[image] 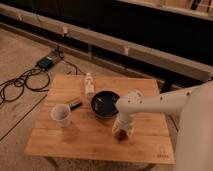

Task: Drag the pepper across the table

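Observation:
The small reddish-brown pepper (119,134) lies on the light wooden slatted table (90,137), just in front of the dark bowl (104,103). My gripper (121,131) points down from the white arm (160,102) that reaches in from the right, and sits right over the pepper, at the tabletop. The gripper's body hides most of the pepper.
A white cup (61,114) stands at the table's left. A small dark flat bar (75,104) lies beside it. A small clear bottle (89,83) stands at the back. Black cables (22,82) and a power box (46,63) lie on the floor to the left.

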